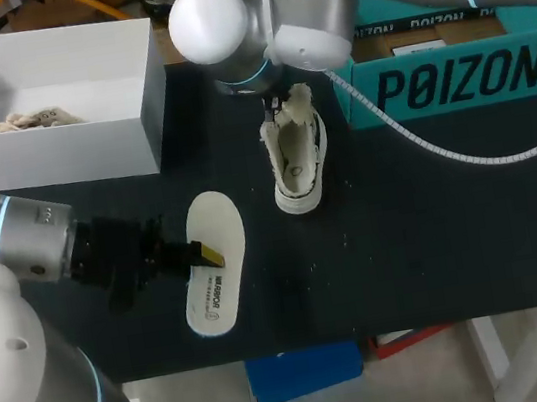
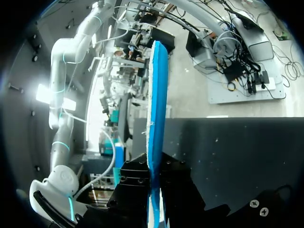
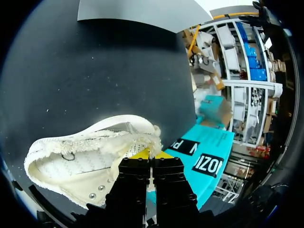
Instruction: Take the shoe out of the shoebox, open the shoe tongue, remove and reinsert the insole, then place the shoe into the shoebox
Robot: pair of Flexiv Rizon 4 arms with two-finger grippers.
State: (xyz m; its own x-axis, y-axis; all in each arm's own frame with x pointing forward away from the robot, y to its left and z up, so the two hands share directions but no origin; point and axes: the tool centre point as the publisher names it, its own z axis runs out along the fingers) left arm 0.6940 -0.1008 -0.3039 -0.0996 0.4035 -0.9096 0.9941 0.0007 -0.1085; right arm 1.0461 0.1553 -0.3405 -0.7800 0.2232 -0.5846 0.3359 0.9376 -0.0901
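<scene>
A cream high-top shoe stands on the black table, heel toward the front edge. My right gripper is shut on the frayed upper edge at its far end. The right wrist view shows the shoe lying open, its frayed edge pinched between the yellow tips of that gripper. The cream insole is to the left of the shoe, with my left gripper shut on its middle. From the left wrist the insole is seen edge-on, blue underside showing, clamped in the gripper.
An open white shoebox with crumpled paper inside stands at the back left. A teal box lid stands at the back right, just beyond the shoe. The table's front edge runs close below the insole.
</scene>
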